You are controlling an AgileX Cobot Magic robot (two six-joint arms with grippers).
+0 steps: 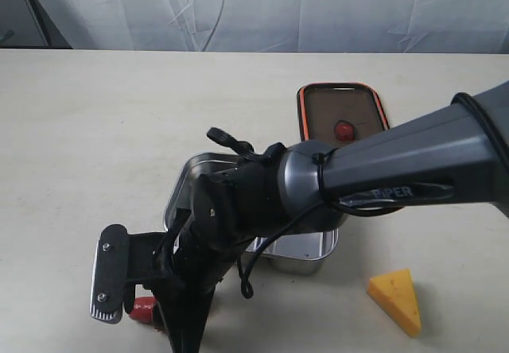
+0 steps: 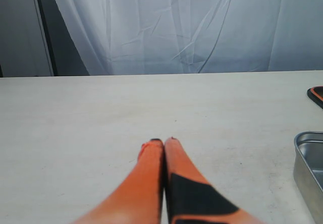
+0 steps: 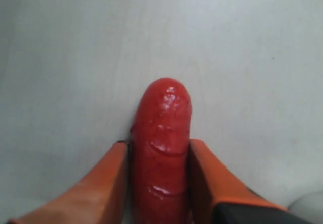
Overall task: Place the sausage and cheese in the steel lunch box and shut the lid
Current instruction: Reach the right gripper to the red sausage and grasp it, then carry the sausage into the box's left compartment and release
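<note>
Right gripper (image 3: 159, 144) sits down at the table (image 1: 95, 130) with the sausage (image 3: 162, 113) between its orange fingers (image 3: 101, 183). As far as the wrist view shows, both pads are pressed against the red flanks, partway open because of the sausage's width. The rounded tip of the sausage sticks out beyond the fingertips, so the hold is behind the middle rather than on it. In the exterior view this happens at the near edge, left of the middle, with the arm reaching across.

The step in hand looks like the pick-up. The toy is glossy and round (the sort of thing that squirts out of a pinch), so I would make sure the grip is firm before lifting. The lift should go straight up, high enough to clear the near wall of the steel lunch box (image 1: 296, 262), which lies just beyond. The arm hides most of the tray, so I cannot tell which compartment is handier.

The cheese (image 1: 396, 299) lies to the right on the bare table, apart from the box and not yet moved. Beyond the box the lid (image 1: 326, 102) lies flat, off the tray. The left gripper (image 2: 164, 142) is closed on nothing, well away from the work.
</note>
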